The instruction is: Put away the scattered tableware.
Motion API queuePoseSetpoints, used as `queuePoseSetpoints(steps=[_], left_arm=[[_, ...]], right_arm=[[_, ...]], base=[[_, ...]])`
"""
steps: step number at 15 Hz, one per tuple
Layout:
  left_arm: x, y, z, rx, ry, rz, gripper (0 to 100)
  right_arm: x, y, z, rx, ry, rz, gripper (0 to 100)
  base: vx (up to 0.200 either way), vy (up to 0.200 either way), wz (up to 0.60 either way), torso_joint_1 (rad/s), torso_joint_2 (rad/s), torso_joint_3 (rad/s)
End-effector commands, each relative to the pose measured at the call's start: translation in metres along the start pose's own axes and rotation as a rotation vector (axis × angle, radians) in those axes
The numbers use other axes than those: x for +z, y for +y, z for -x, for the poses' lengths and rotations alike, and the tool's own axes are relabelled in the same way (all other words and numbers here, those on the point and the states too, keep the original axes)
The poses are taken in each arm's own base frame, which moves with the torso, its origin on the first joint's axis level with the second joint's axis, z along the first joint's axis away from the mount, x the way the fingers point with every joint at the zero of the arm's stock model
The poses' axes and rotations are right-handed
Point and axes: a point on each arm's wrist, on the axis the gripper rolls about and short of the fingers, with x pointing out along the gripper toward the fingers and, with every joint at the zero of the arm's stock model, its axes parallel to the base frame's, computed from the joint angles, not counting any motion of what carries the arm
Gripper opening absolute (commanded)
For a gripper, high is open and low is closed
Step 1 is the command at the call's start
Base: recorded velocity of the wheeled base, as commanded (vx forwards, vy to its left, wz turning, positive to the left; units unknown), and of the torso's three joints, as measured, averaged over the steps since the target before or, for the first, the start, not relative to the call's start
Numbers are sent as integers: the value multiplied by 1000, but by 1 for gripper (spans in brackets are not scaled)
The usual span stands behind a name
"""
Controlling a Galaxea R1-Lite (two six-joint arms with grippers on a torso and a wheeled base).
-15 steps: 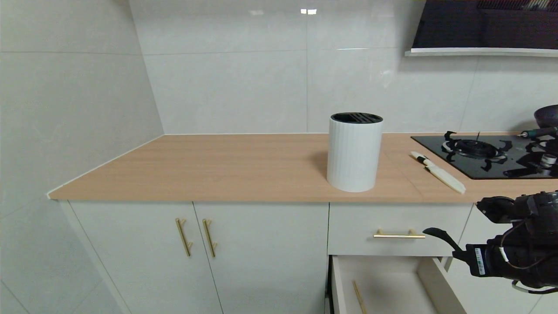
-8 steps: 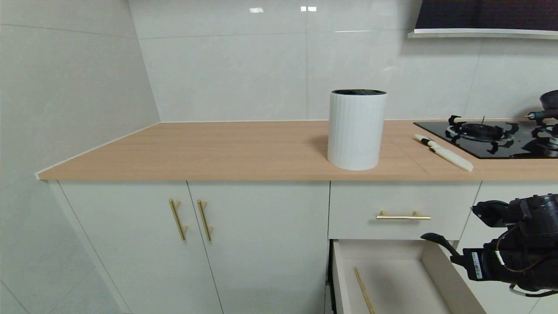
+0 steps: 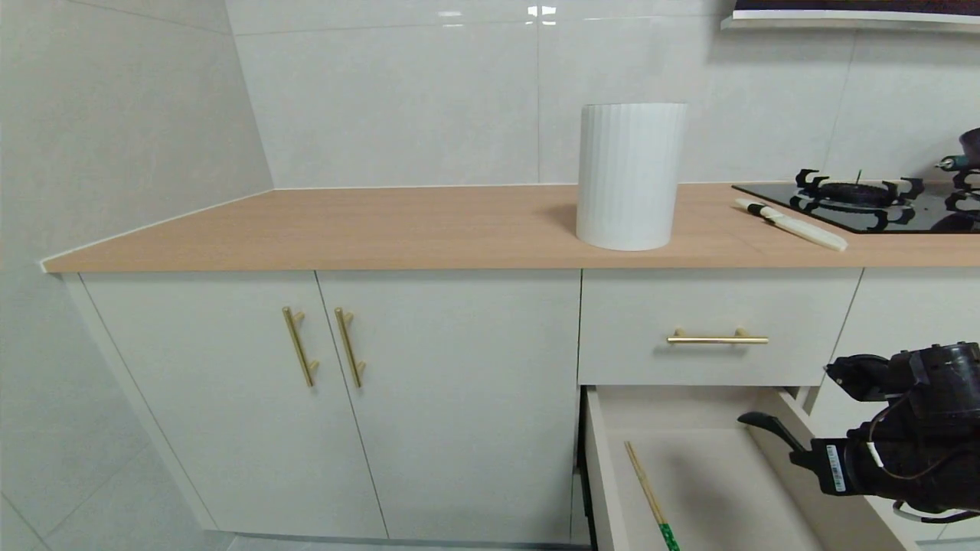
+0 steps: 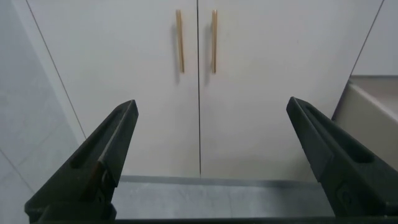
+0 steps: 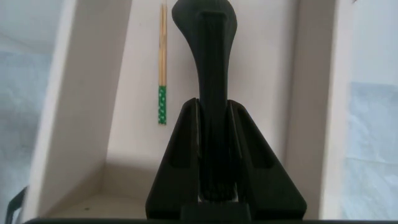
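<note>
One claw (image 3: 756, 420) pinched, level over open drawer (image 3: 720, 490).

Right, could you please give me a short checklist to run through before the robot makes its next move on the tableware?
1. Lower drawer pulled open: ok.
2. Chopsticks lying inside the lower drawer: ok.
3. Knife put away: not ok; it lies on the countertop, beside the white holder.
4. White holder's slots free for the knife: cannot tell; its top is out of sight.
5. Right gripper empty: not ok; it is shut on a black utensil, over the open drawer.
6. Left gripper empty: ok; it is open and faces the cabinet doors.
</note>
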Motion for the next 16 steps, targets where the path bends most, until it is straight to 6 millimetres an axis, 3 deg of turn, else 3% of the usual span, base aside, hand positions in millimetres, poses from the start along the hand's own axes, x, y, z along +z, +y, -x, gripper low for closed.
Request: queuePoseSetpoints(steps=[1,5,7,11,12,16], left_arm=[[0,0,0,1,-1,0,100],[0,0,0,1,-1,0,100],[0,0,0,1,-1,0,100],[0,0,0,1,-1,0,100],[0,0,0,1,-1,0,100],[0,0,0,1,0,0,100]], right_arm=[[-1,1,-2,3,7,3,0],[-4,6,-9,19,39,18,0],[-8,13,-27,38,71,39,0],[-16,12,-74,35,83,-21,0],[-22,10,-96,20,72,-24,0],[-44,14,-140,-58,91,12,0]], base=[[0,0,0,12,163,51],[0,0,0,-41,82,59],[0,0,0,0,0,0],[0,0,0,0,0,0],[0,0,0,0,0,0],[0,0,0,0,0,0]])
